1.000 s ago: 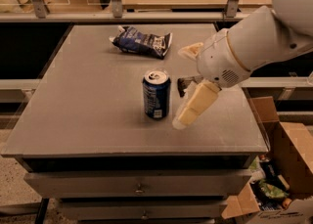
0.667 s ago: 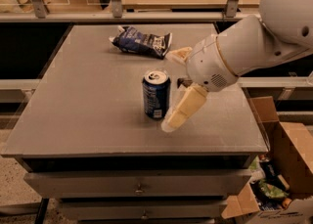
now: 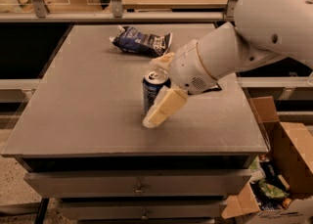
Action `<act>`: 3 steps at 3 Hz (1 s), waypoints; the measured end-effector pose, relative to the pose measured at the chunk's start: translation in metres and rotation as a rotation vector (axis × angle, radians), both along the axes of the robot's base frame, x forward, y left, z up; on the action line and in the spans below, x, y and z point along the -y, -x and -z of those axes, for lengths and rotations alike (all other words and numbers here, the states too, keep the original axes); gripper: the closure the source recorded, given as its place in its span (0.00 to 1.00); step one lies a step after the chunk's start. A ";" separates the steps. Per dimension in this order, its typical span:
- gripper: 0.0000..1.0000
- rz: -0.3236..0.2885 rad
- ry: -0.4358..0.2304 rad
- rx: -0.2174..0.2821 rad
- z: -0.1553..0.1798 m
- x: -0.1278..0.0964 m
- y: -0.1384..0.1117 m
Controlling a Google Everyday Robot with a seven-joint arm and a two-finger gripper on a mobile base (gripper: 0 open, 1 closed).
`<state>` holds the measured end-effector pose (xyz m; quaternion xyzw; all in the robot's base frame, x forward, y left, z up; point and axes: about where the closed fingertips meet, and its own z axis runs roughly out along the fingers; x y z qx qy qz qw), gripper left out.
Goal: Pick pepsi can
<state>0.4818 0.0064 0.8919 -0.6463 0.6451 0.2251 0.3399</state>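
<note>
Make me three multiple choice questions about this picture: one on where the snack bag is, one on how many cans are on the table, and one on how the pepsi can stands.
1. Where does the snack bag lie?
A. in the cardboard box
B. on the table, beyond the pepsi can
C. on the floor

2. How many drink cans are on the table?
A. one
B. three
C. five

3. How is the pepsi can placed?
A. on its side
B. crushed flat
C. upright

Answers:
1 B: the bag lies on the table top, farther back than the can.
2 A: only the one can shows there.
3 C: it stands with its silver top up, and the gripper is open with a finger on either side of it.
</note>
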 end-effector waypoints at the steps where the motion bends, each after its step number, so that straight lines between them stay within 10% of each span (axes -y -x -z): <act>1: 0.38 -0.003 0.015 -0.011 0.005 -0.013 -0.007; 3: 0.84 -0.002 0.031 -0.076 -0.010 -0.020 -0.013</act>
